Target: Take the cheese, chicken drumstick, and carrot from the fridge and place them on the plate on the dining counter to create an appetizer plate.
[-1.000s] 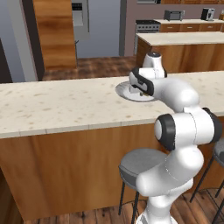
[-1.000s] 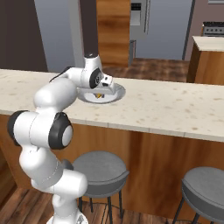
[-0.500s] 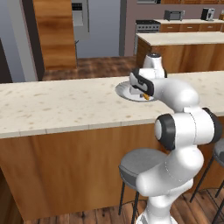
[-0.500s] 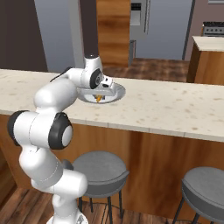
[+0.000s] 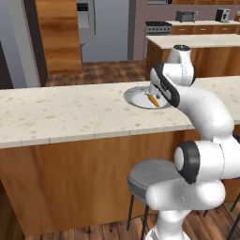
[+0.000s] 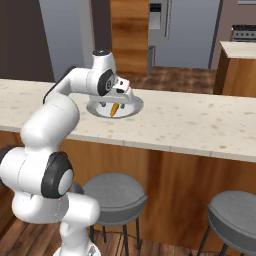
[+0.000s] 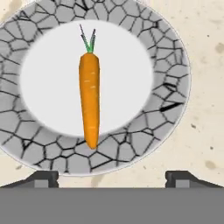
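Note:
The carrot (image 7: 89,87) lies loose on the plate (image 7: 170,87), leafy end pointing away from the hand. My gripper (image 7: 111,177) hangs just above it, open, its fingertips (image 7: 43,178) spread wide with nothing between them. From the base views the carrot (image 5: 153,100) (image 6: 115,108) rests on the plate (image 5: 136,97) (image 6: 131,106) on the dining counter (image 5: 61,112) (image 6: 200,120), with the gripper (image 6: 118,100) right over it. The cheese and the chicken drumstick are out of view. The fridge (image 5: 105,33) stands far behind the counter.
Grey round stools (image 5: 152,178) (image 6: 112,192) stand under the counter's near side, another (image 6: 232,212) to the right. A wooden island (image 5: 206,47) with a pale top lies beyond the counter. Wood cabinets (image 5: 58,33) flank the back wall.
The gripper opened and let go of the carrot, which now lies on the plate. The hand lifted slightly above it.

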Controlling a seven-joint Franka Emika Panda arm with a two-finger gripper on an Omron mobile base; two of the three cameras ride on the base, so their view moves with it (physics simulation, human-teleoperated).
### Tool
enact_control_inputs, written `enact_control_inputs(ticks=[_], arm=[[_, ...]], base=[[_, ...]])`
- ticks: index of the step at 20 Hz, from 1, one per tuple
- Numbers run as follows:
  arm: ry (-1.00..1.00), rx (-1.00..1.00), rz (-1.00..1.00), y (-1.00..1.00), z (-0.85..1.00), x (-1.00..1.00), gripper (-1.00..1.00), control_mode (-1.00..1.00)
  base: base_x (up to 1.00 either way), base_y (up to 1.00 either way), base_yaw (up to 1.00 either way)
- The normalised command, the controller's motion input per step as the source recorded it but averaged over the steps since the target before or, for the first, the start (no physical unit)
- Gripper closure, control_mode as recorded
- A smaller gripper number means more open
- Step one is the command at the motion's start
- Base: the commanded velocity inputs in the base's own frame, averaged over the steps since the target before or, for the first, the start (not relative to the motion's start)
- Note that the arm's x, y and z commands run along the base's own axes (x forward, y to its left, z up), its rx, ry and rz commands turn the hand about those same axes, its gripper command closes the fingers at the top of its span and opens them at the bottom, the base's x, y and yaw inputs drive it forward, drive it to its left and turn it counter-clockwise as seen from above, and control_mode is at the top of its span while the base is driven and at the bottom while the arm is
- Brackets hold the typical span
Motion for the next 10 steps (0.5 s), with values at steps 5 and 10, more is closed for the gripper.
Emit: enact_control_inputs(ticks=[5,10], arm=[[-0.13,0.00,0.00,-0.29,0.62,-1.00,-1.00,-1.00],[-0.23,0.00,0.00,-0.41,0.31,-1.00,-1.00,-1.00]], base=[[0.00,0.00,0.00],[0.00,0.00,0.00]])
